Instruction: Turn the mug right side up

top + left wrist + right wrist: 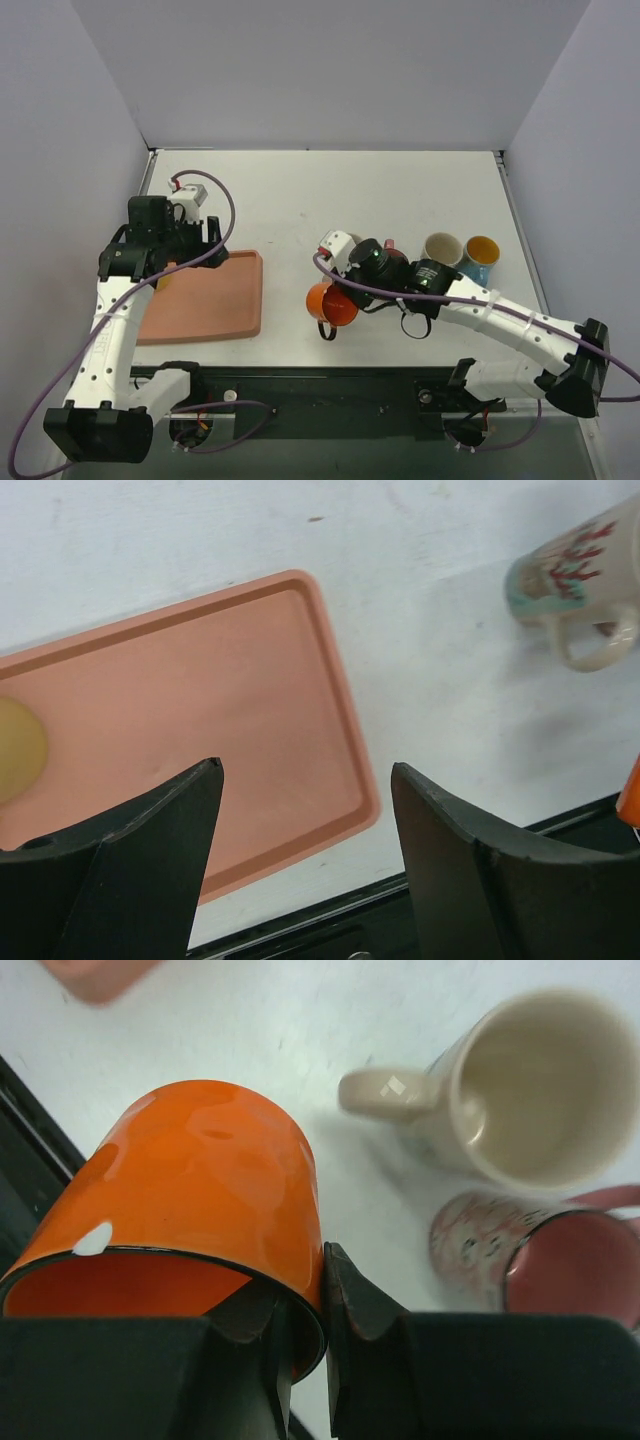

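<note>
We see the left gripper (307, 780) spread wide above the pink tray (215, 300), with a yellow object (15, 750) on it. Right of the tray, the orange mug (335, 305) sits tilted. The right gripper (305, 1290) pinches its rim wall. Further right of the tray, a cream mug (520, 1090) and a red mug (570, 1280) crowd close.

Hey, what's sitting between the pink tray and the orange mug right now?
Nothing. In the top external view, only bare white table separates the pink tray from the orange mug.
</note>
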`<state>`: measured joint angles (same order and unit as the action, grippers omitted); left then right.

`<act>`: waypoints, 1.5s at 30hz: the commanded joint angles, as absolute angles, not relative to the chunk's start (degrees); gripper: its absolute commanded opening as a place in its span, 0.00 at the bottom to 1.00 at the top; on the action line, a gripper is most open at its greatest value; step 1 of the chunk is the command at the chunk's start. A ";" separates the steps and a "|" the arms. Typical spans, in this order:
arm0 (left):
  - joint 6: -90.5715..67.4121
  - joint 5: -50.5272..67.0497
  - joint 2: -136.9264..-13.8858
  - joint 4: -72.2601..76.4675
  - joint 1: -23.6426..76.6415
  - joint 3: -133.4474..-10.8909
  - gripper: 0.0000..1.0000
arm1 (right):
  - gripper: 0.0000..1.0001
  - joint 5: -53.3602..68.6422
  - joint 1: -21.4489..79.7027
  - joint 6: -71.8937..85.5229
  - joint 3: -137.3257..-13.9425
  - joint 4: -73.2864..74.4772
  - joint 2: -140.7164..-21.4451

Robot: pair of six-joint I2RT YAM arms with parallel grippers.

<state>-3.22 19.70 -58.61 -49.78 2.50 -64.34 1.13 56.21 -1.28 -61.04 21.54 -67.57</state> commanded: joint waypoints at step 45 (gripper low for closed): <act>33.21 -1.06 -64.60 -60.21 -15.89 -71.80 0.86 | 0.47 -3.87 58.88 3.52 -84.19 51.50 -86.32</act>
